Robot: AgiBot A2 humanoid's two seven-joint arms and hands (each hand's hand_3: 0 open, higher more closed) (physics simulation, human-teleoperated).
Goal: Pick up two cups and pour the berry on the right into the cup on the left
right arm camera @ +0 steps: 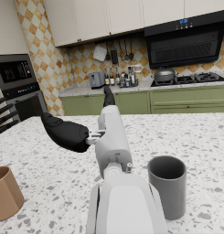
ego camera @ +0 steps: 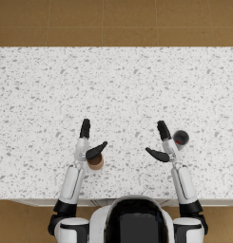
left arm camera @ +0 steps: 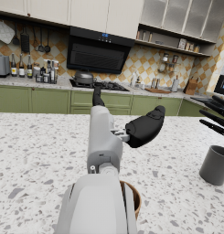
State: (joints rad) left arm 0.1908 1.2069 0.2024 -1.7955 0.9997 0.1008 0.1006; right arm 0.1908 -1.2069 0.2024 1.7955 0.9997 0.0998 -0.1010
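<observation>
Two cups (ego camera: 95, 162) (ego camera: 180, 138), one berry (ego camera: 178, 142)

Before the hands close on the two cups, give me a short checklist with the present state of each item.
1. Left hand free: ok, fingers apart, holding nothing.
2. Right hand free: ok, fingers apart, holding nothing.
3. Brown cup upright on the counter: ok; it stands right by the left wrist.
4. Grey cup upright: ok; it stands on the outer side of the right hand, not between its fingers.
5. Berry in the grey cup: ok, a small red spot shows inside in the head view.
6. Brown cup empty: cannot tell, the left hand covers part of its opening.
</observation>
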